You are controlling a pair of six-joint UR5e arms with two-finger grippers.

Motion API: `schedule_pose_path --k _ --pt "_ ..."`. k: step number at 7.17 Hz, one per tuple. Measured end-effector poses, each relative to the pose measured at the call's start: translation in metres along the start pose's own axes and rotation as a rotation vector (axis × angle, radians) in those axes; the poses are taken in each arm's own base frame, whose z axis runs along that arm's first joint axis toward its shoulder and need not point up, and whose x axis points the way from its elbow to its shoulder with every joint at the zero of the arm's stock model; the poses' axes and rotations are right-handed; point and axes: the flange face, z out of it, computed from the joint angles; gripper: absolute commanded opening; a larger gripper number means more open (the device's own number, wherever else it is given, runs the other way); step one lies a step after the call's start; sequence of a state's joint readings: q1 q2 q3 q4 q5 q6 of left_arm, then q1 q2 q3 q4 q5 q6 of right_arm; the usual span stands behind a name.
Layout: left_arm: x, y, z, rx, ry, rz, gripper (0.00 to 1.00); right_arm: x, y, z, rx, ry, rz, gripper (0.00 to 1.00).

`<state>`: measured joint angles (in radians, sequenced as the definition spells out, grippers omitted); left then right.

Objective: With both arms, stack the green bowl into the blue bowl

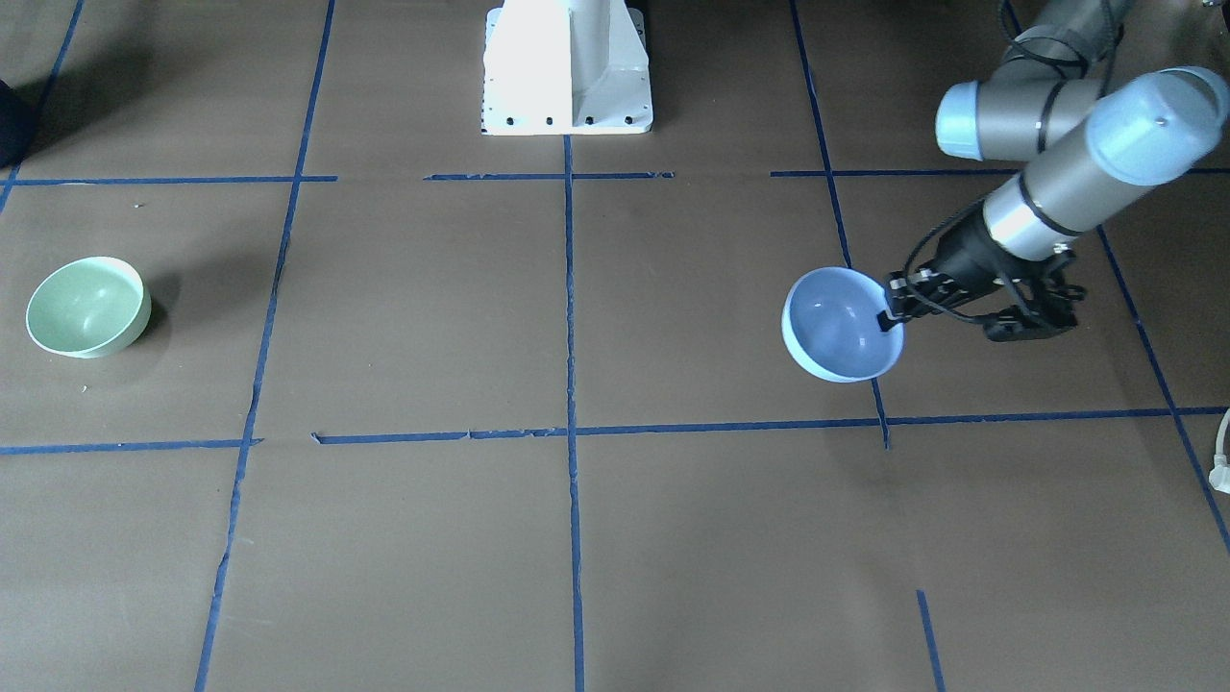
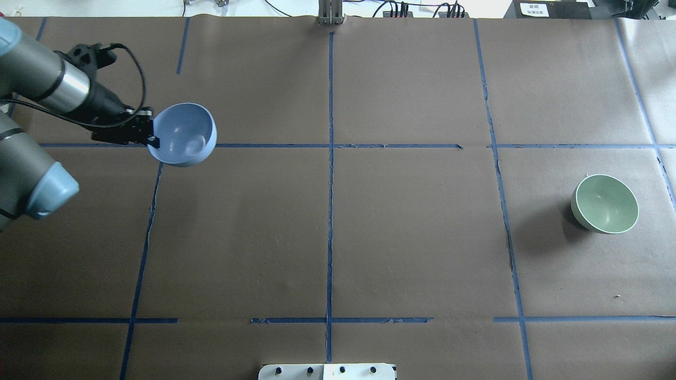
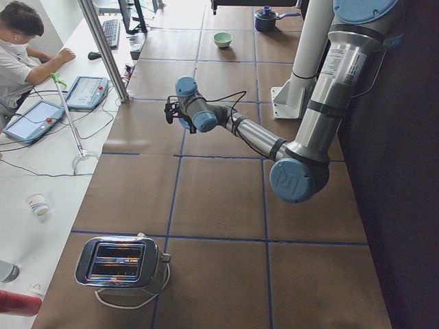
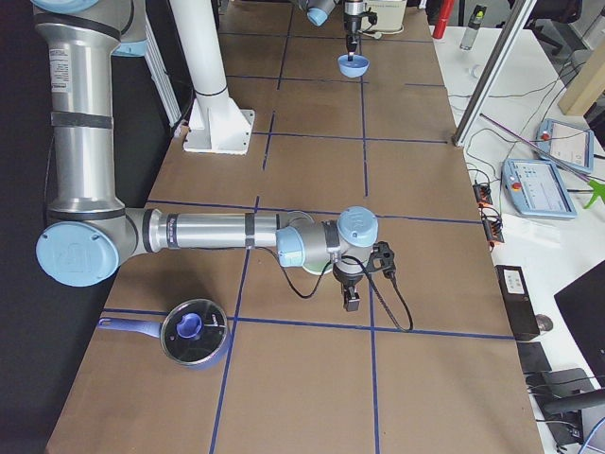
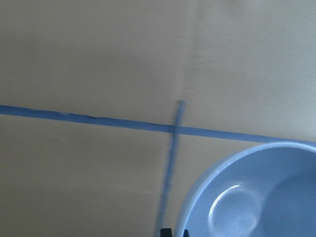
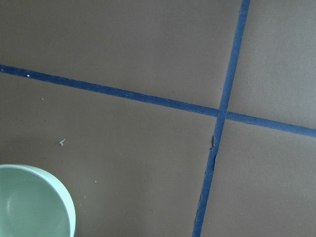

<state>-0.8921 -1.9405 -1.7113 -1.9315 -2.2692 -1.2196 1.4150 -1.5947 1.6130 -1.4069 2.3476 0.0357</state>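
The blue bowl [image 1: 841, 325] is upright and held by its rim in my left gripper [image 1: 889, 317], which is shut on the rim on the robot's left side; it also shows in the overhead view [image 2: 184, 134] and in the left wrist view [image 5: 256, 197]. The green bowl [image 1: 86, 308] stands upright on the table on the robot's right side, and it shows in the overhead view [image 2: 606, 203]. My right gripper [image 4: 350, 301] shows only in the exterior right view, hanging above the table near the green bowl; I cannot tell whether it is open. The right wrist view catches the green bowl's rim [image 6: 34, 202].
The white pedestal base [image 1: 567, 67] stands at the robot's side of the table. A toaster [image 3: 120, 264] sits at the left end. A lidded blue pot [image 4: 194, 333] sits at the right end. Blue tape lines divide the brown table cover. An operator sits across the table.
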Motion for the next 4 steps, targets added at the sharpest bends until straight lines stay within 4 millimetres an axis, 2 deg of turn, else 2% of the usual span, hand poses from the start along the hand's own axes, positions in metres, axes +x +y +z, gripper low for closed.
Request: schedule_pose_path --k 1,2,3,4 --pt "0.068 0.039 0.041 0.004 -0.032 -0.008 0.0 -0.002 0.0 -0.001 0.003 -0.014 -0.004 1.0" --pt "0.124 0.081 0.079 0.014 -0.062 -0.002 0.0 -0.003 0.0 -0.001 0.005 -0.019 -0.007 1.0" --pt "0.163 0.116 0.11 0.024 -0.078 -0.002 0.0 -0.004 -0.001 -0.001 0.006 -0.021 -0.009 1.0" --pt "0.183 0.135 0.129 0.027 -0.088 -0.001 0.0 -0.005 -0.001 -0.001 0.007 -0.021 -0.011 1.0"
